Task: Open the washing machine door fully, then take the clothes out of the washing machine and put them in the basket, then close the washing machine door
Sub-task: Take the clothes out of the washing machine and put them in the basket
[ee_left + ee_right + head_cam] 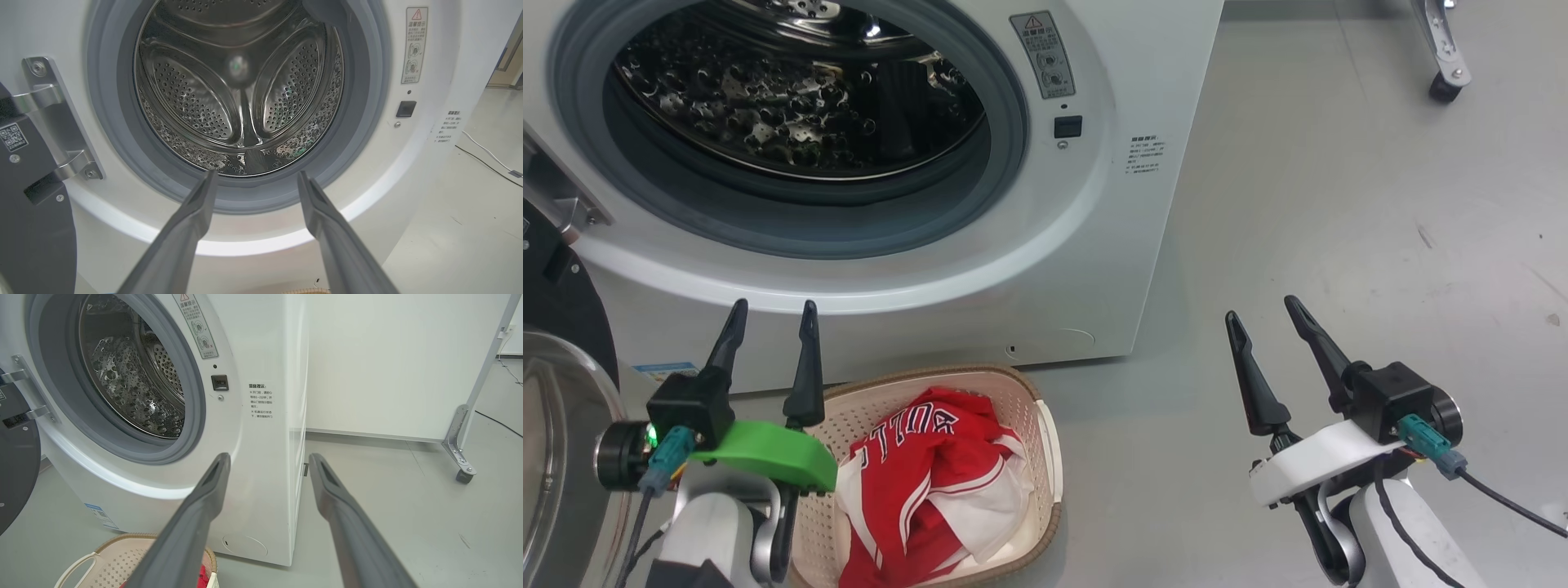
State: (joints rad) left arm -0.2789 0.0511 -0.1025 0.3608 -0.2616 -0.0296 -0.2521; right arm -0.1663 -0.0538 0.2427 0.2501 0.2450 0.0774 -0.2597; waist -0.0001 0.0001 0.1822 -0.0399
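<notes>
Left gripper (pixel 774 304): fingers spread wide, nothing between them, raised by the left rim of the basket (pixel 1045 425). Right gripper (pixel 1260 307): fingers wide, nothing held, over the floor (pixel 1339 245), well apart from the basket. The clothes (pixel 931 482) lie heaped in the basket, just in front of the washing machine (pixel 1160 49). The washing machine door (pixel 560 302) hangs open at left. Grey gasket (pixel 792 220) rings the steel drum (pixel 792 106).

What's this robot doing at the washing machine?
A two-armed robot is unloading a washing machine. Its door is swung open to the left, the drum looks empty, and red clothes lie in the basket on the floor in front. Both sets of jaws are open and hold nothing; the door is not yet closed.
</notes>
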